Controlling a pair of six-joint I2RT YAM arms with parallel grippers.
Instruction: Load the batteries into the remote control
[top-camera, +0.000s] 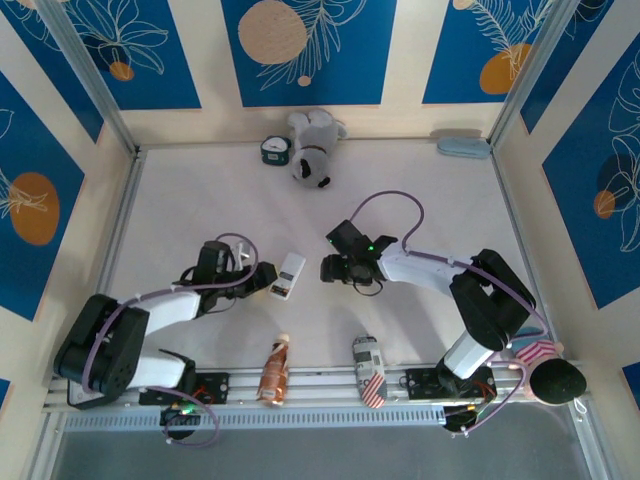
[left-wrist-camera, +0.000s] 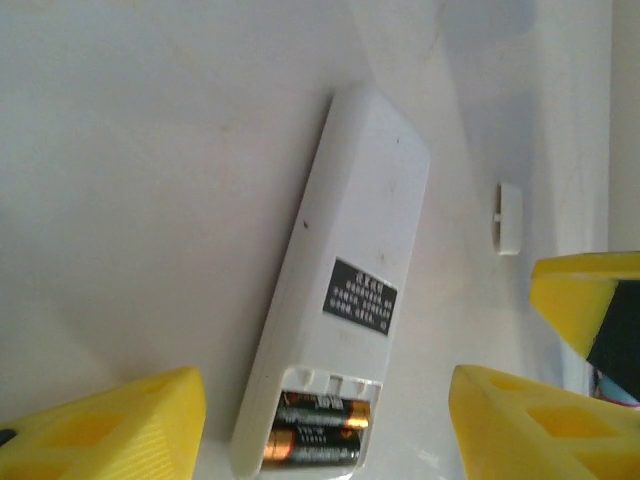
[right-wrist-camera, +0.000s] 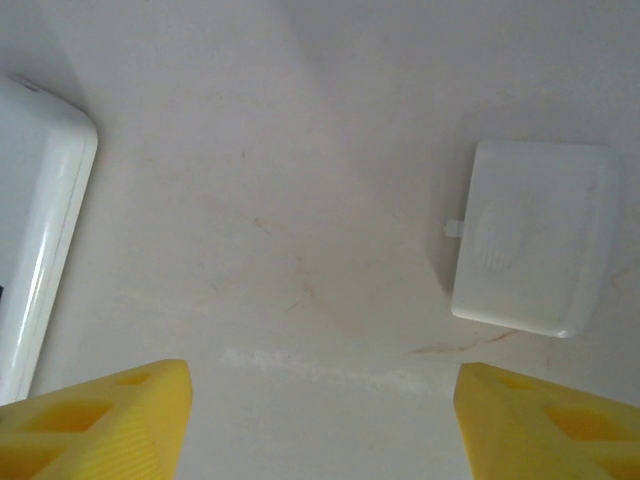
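Observation:
The remote control (left-wrist-camera: 350, 290) lies back-up on the table, its black label showing and its battery bay uncovered. Both batteries (left-wrist-camera: 318, 430) sit side by side in that bay, coppery ends visible. My left gripper (left-wrist-camera: 325, 445) is open, its yellow fingers (left-wrist-camera: 110, 430) standing wide on either side of the bay end without touching it. From above, the remote control (top-camera: 290, 274) lies between the left gripper (top-camera: 266, 281) and the right gripper (top-camera: 326, 268). My right gripper (right-wrist-camera: 320, 430) is open over bare table, with the small white cover piece (right-wrist-camera: 530, 240) just ahead on its right.
A plush toy (top-camera: 315, 146) and a small clock (top-camera: 274, 150) sit at the back, and a blue-grey case (top-camera: 463, 147) lies at the back right. An orange bottle (top-camera: 274, 370) and a striped can (top-camera: 368, 370) lie by the front rail.

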